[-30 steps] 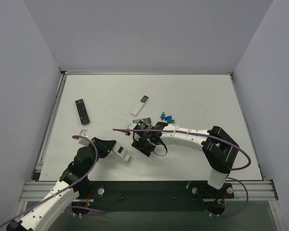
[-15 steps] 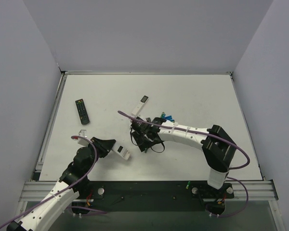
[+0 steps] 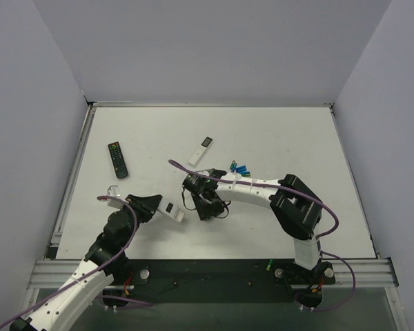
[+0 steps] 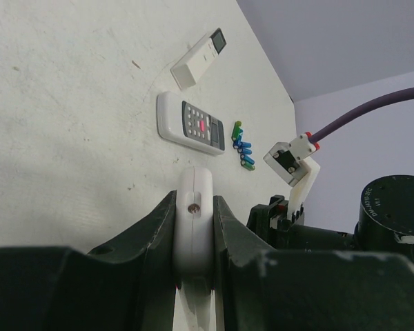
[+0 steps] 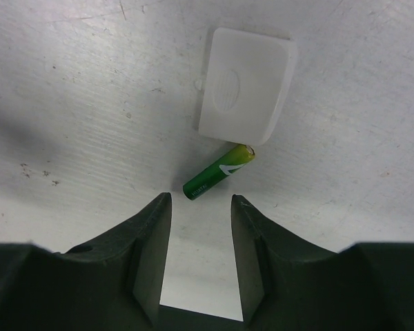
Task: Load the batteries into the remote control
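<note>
My left gripper (image 3: 152, 205) is shut on the remote control (image 3: 173, 213) and holds it near the table's front left. Its white back faces up, with a dark opening (image 3: 169, 206). In the left wrist view the remote (image 4: 194, 207) stands edge-on between the jaws (image 4: 194, 196). My right gripper (image 3: 205, 205) is open, pointing down at the table. One green battery (image 5: 217, 172) lies just past its fingertips (image 5: 200, 200), touching a small white cover plate (image 5: 245, 86). Several green and blue batteries (image 3: 240, 168) lie in a cluster, also visible in the left wrist view (image 4: 243, 146).
A long black remote (image 3: 117, 159) lies at the left. A white remote with a grey screen (image 3: 201, 149) lies at mid-table. Another white remote with a grey keypad (image 4: 192, 124) lies beside the battery cluster. The right arm's purple cable (image 3: 262, 185) arches over the middle.
My right gripper has turned and come down a little, and now hangs over the single green battery. My left gripper and the remote have shifted slightly left.
</note>
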`<state>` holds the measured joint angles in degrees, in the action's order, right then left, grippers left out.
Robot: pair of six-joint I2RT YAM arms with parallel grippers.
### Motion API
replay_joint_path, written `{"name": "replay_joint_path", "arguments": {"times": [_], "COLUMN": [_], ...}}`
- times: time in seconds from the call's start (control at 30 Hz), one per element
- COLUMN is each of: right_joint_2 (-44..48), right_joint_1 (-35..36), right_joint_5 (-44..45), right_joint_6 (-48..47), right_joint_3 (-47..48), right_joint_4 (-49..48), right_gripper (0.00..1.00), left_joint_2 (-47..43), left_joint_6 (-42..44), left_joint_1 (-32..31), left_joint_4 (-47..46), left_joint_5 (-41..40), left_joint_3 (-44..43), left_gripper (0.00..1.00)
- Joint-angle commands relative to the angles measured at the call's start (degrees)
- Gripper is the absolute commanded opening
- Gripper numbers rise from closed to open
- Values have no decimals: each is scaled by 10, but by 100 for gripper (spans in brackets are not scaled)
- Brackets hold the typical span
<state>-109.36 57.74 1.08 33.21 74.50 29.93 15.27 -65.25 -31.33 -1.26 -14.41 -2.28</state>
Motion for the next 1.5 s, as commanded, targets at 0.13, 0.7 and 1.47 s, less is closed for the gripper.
{"name": "replay_joint_path", "arguments": {"times": [0.13,0.7,1.47], "right_joint_2": [-12,22,80], "right_joint_1": [-7,-51,-70], "right_joint_5": [12,9,4], "right_joint_6": [41,75,45], "right_joint_3": [13,-70,-126], "right_joint_4": [25,-27,-28], "right_gripper": [33,25,1], "left_joint_2": [24,52,142], "left_joint_6": [19,33,59], "left_joint_1": [2,2,1], "left_joint_4": [-87,-146,-270], "left_joint_5": [-26,-16,7], "left_joint_3": [89,91,91], "left_gripper": [0,0,0]}}
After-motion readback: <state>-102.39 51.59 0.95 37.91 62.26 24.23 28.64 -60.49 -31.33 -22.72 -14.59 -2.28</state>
